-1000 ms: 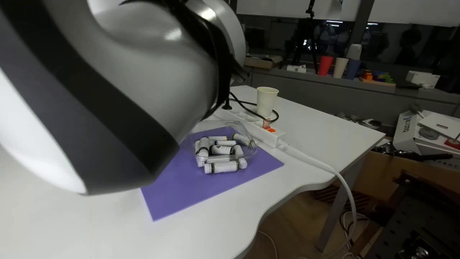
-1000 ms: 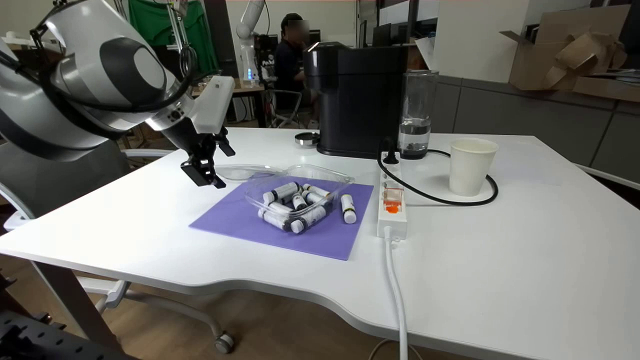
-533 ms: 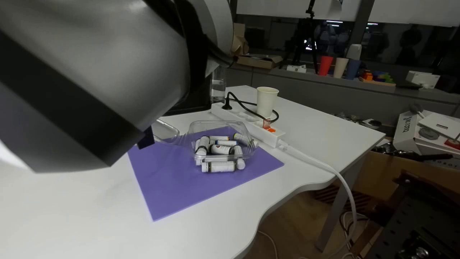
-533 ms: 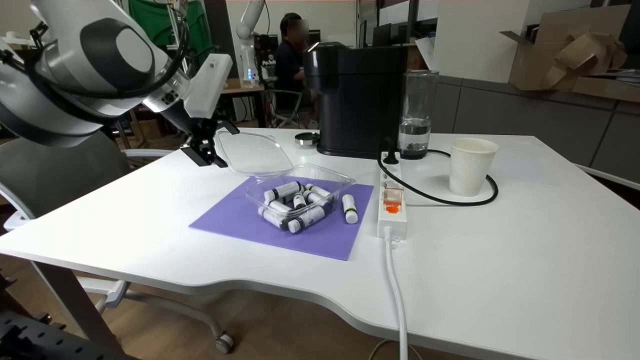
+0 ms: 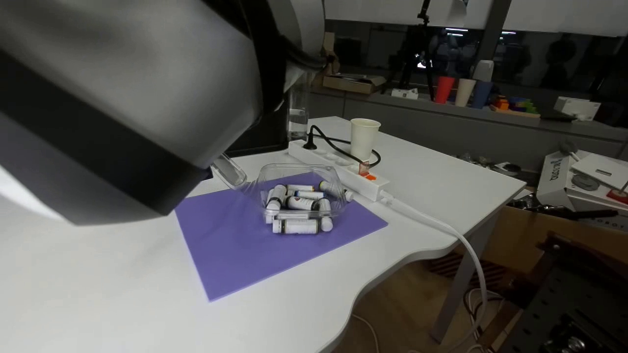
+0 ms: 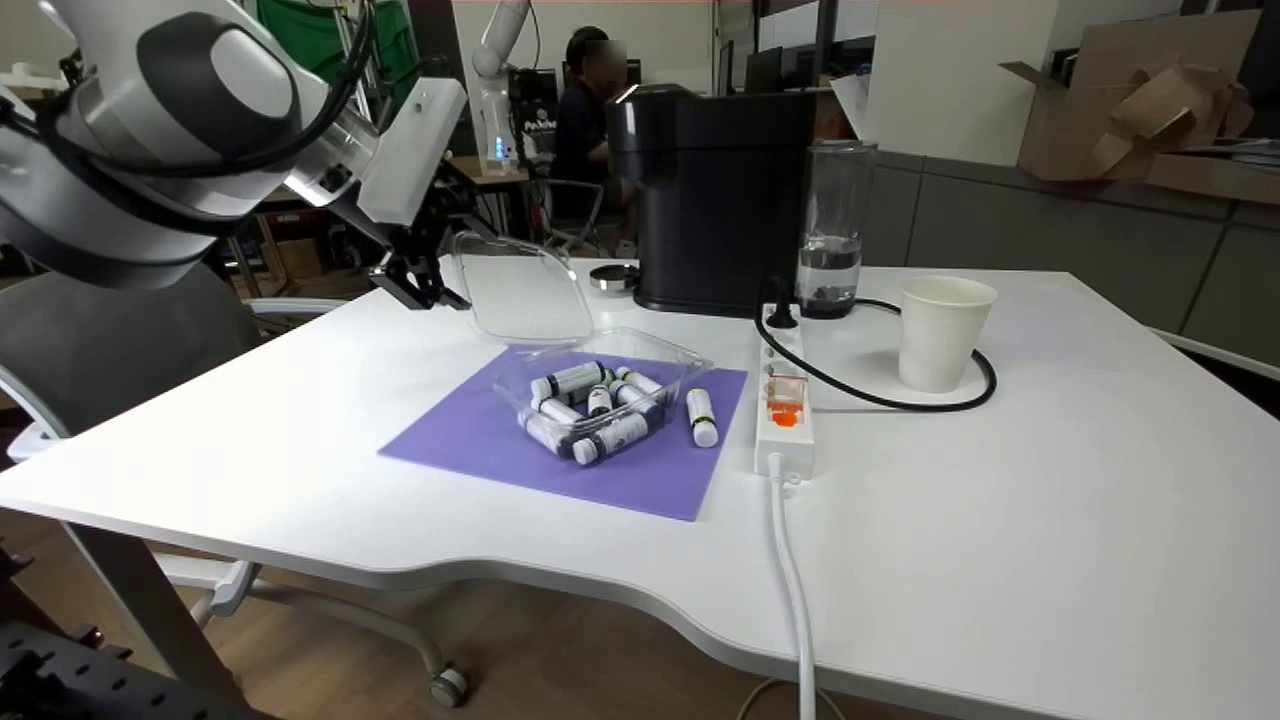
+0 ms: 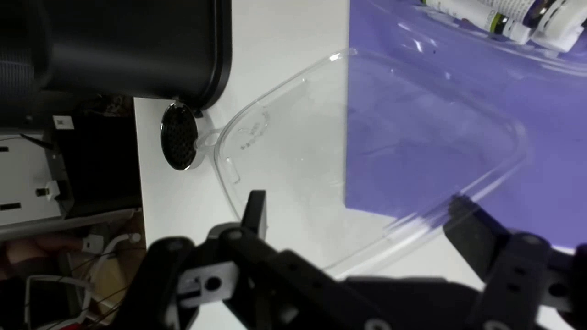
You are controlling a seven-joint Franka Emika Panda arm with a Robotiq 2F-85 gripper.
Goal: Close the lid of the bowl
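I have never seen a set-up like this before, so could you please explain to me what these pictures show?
The machine is a white-and-grey jointed robot arm ending in a black two-fingered gripper. Two pictures are taken from outside the robot; the third is taken from its wrist, looking past its fingers.

On the white table lies a flat purple rectangular mat. On it sits a shallow, squarish clear plastic bowl; small white cylinders with dark bands show through its walls, and one more lies beside it. A thin, flat, transparent plastic lid slants up next to the bowl, not yet closed over it. Nearby are a tapered white cup, a long white power strip and a boxy black machine.

The fingers stand well apart, so nothing seems clamped; whether one touches the lid's edge I cannot tell.
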